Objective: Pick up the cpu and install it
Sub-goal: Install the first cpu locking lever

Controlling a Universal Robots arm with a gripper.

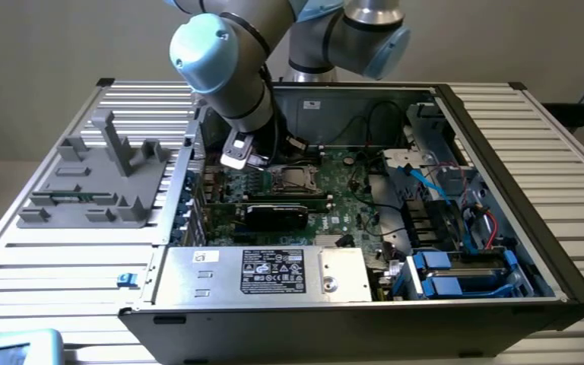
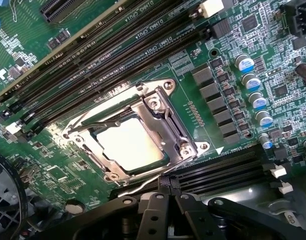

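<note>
The cpu [image 2: 128,145], a flat square chip with a pale silver-beige top, lies in the motherboard socket, framed by the metal load plate [image 2: 165,117]. In the exterior view the socket [image 1: 295,179] sits in the middle of the open computer case. My gripper [image 2: 168,187] hovers just beside the socket's edge, its two black fingers pressed together with nothing between them. Seen from the exterior view, the gripper [image 1: 243,158] hangs low inside the case, just behind the socket.
Black memory slots [image 2: 117,55] run past the socket, and a row of capacitors [image 2: 253,95] stands beside it. A black card [image 1: 287,213] and a silver box with a black label [image 1: 271,274] lie nearer the case front. A grey fixture [image 1: 99,179] stands on the table at the exterior view's left.
</note>
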